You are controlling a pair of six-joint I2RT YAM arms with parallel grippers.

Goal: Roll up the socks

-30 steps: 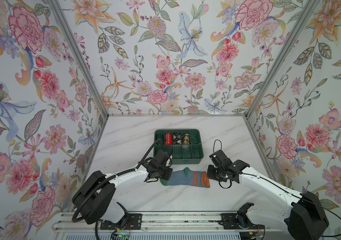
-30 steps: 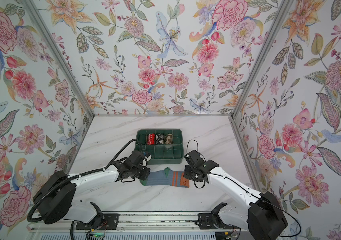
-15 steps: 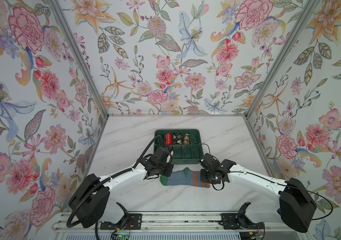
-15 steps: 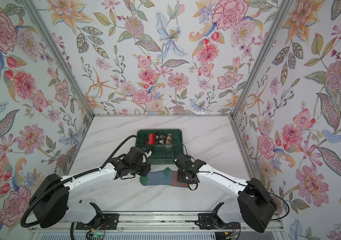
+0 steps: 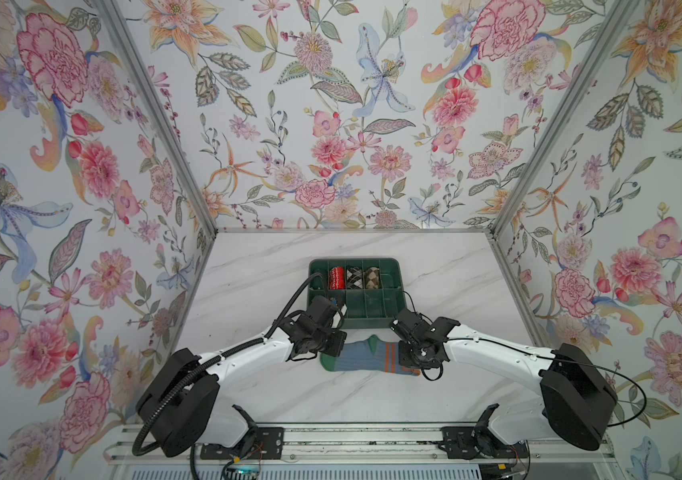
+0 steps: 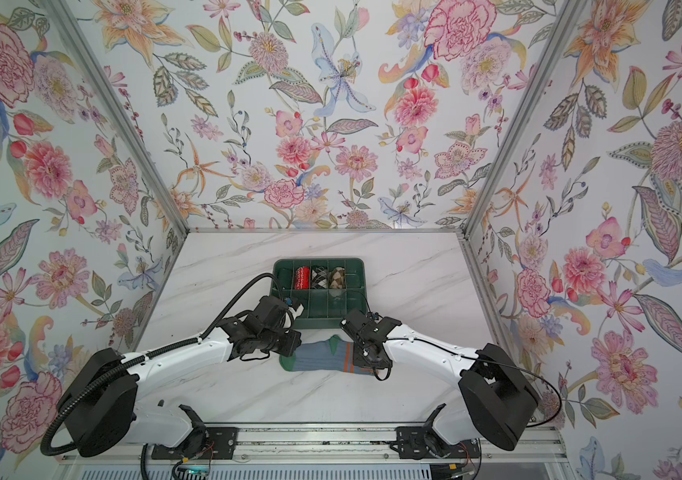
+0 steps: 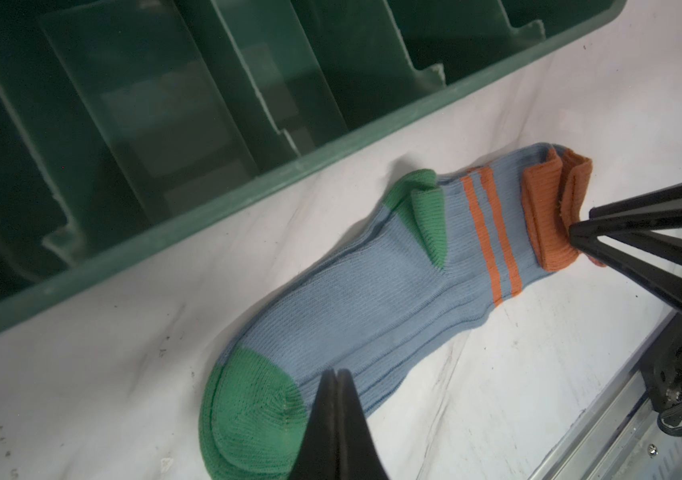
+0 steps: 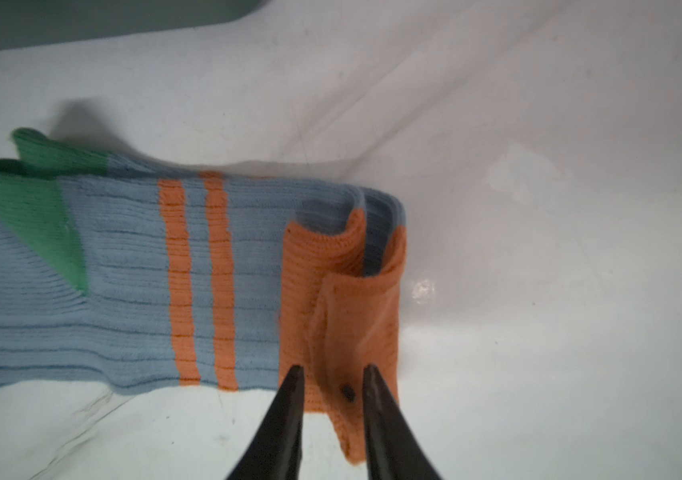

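Observation:
The socks [image 5: 355, 360] [image 6: 318, 359] lie flat on the marble just in front of the green tray, green toe to the left and orange cuff to the right. They are grey-blue and ribbed, with a green heel and two orange stripes [image 7: 372, 299] [image 8: 114, 291]. My left gripper [image 5: 332, 352] [image 7: 337, 372] is shut with nothing in it, its tips over the foot beside the green toe. My right gripper [image 5: 407, 362] [image 8: 333, 368] is at the cuff. A raised fold of the orange cuff fills the gap between its fingers. The cuff is doubled back onto the leg.
The green divided tray [image 5: 351, 326] [image 6: 318, 325] stands right behind the socks, its front wall close to both grippers. Its back row holds a red bundle [image 5: 336, 277], a black-white bundle [image 5: 355, 277] and a brown bundle [image 5: 372, 277]. Flowered walls enclose three sides.
My right gripper has come in leftward from beyond the cuff and now sits on it, with the cuff folded over. The left gripper has stayed shut near the toe.

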